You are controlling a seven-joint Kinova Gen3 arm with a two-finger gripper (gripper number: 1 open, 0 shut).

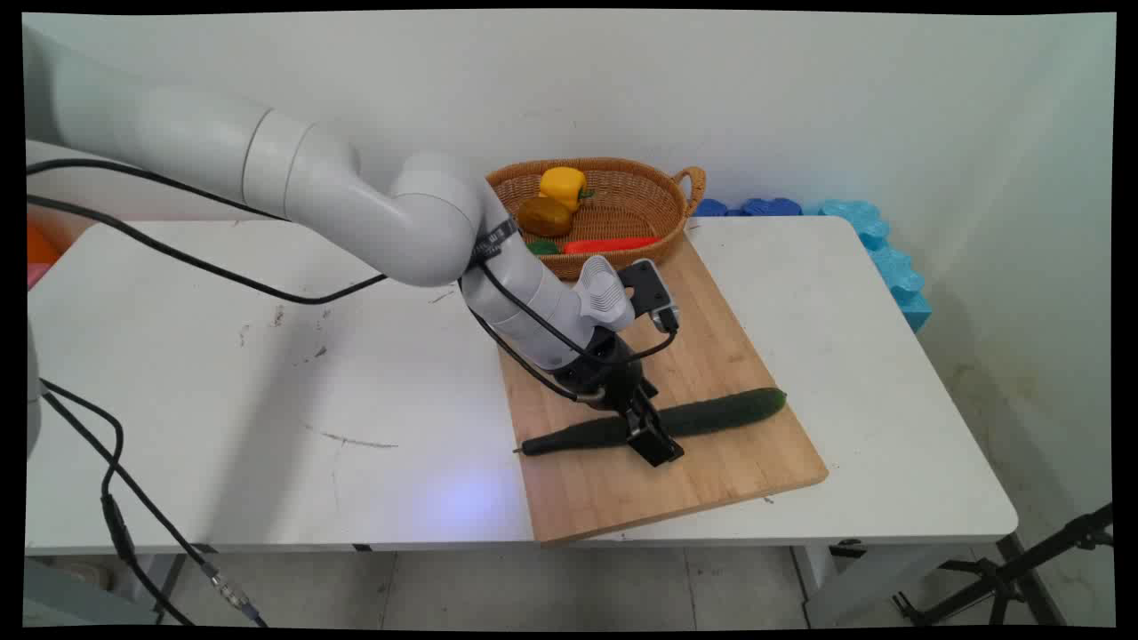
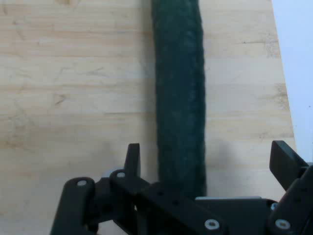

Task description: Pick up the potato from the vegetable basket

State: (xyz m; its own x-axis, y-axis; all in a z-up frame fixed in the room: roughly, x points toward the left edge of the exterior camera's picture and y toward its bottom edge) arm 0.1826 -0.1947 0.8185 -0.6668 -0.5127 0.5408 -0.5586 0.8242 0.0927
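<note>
- End effector (image 1: pixel 646 433) is low over the cucumber (image 1: pixel 711 414), fingers spread wide, one on each side of it. In the hand view I see a clear gap between each finger (image 2: pixel 132 157) and the cucumber (image 2: pixel 180 98), so nothing is gripped.
- Cucumber lies flat on the wooden cutting board (image 1: pixel 738 356), running across it left to right; the end effector straddles it left of its middle.
- I can't tell whether the fingertips touch the board.
- Board sits on the white table (image 1: pixel 267 400), its near edge close to the table's front edge.
- Wicker basket (image 1: pixel 640 191) stands at the board's far end, touching or just beside it.
- In the basket: yellow pepper (image 1: pixel 563 185), brownish round item (image 1: pixel 543 216), something green (image 1: pixel 542 247), long red-orange item (image 1: pixel 612 244).
- Blue foam pieces (image 1: pixel 876 240) lie along the wall beyond the table's far right corner.
</note>
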